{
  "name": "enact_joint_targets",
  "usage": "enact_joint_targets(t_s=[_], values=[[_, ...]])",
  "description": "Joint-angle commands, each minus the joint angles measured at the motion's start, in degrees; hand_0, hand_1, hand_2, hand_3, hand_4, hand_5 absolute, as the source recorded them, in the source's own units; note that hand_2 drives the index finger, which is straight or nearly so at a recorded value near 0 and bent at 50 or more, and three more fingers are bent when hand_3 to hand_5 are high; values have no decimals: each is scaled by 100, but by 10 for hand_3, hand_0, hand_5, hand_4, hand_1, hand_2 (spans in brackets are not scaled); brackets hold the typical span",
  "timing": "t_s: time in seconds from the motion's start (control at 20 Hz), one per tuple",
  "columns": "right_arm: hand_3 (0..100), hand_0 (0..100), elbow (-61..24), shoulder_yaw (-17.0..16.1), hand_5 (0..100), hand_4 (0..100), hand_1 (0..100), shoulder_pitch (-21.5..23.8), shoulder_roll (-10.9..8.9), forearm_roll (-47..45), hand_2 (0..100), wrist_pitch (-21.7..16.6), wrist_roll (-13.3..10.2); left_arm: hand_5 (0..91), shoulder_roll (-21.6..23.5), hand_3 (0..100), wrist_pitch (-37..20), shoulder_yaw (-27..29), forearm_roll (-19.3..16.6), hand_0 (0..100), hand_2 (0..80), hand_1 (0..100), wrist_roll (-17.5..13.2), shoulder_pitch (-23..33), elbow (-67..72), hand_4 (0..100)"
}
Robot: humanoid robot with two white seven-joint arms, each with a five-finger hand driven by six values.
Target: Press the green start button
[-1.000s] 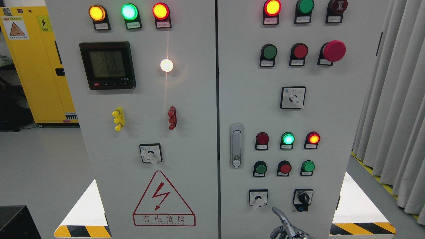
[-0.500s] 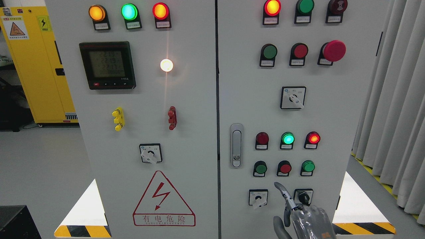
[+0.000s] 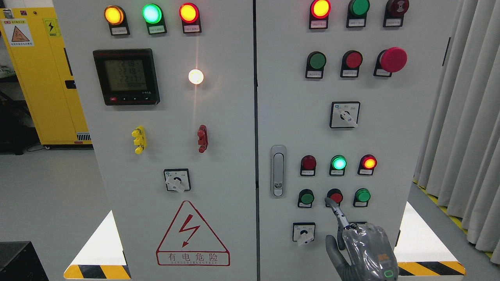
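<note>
Head view: the right hand (image 3: 365, 251) has its forefinger out and the other fingers curled, holding nothing. The fingertip sits at the red button (image 3: 335, 197), between two green buttons (image 3: 307, 198) (image 3: 363, 195) on the cabinet (image 3: 375, 128). Shift sideways onto the green start button, then push straight in. The hand has risen from the cabinet's lower edge.

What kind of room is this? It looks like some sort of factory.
Probably an industrial or electrical training room: a grey control cabinet with indicator lamps, a high-voltage warning triangle, and a yellow safety cabinet behind.
</note>
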Motion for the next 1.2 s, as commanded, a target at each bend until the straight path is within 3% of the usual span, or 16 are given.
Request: enact_joint_targets(t_s=[0.0,1.15], values=[[918,755,225,237,1000,976,931,-110,-24,64,0,4,1,0,0,0,-2,0,0,120,0,556,2,7,1,0],[925,765,330,378,1000,989,925,-163,-24,179,0,13,1,0,0,0,-2,0,0,120,0,556,2,-1,1,0]])
